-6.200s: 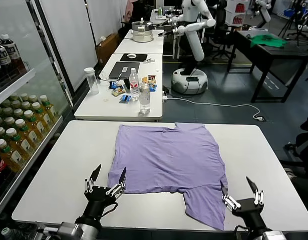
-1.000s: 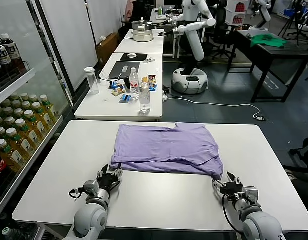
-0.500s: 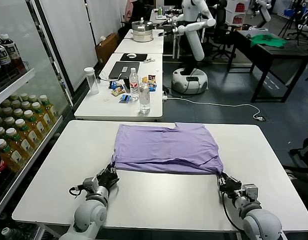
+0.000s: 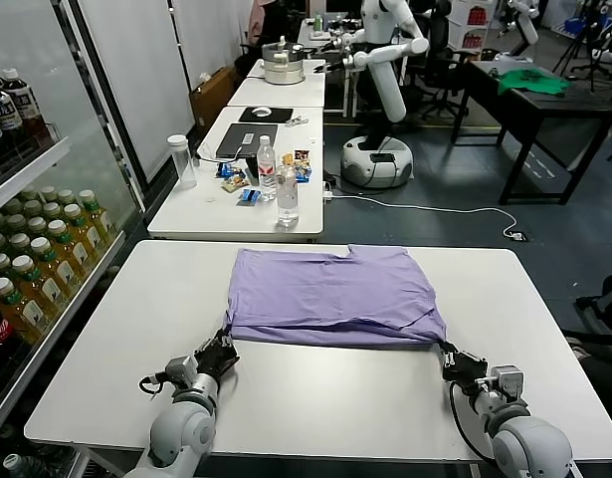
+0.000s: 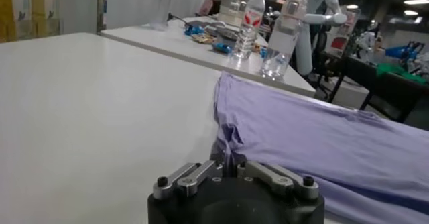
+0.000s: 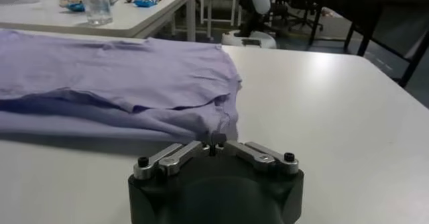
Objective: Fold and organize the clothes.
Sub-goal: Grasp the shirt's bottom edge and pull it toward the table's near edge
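- Left gripper [image 4: 223, 348] is seen low over the middle of the table, jaws pinched together on the near-left corner of the T-shirt [image 4: 330, 294]; bunched fabric between the fingers is shown in the left wrist view [image 5: 226, 153].
- Right gripper [image 4: 451, 357] is closed on the near-right corner of the folded edge, cloth puckered at the tips [image 6: 213, 133].
- T-shirt lies folded across the middle of the table, reaching to its far edge, doubled layer visible along the near side.
- Fabric is judged thin, light, limp and wrinkle-prone; nothing fragile.
- Corners or hem edges are judged the best holds; both should be lifted evenly so layers are not dragged apart.
- Bottles [image 4: 287, 194] stand on the far table, well apart.
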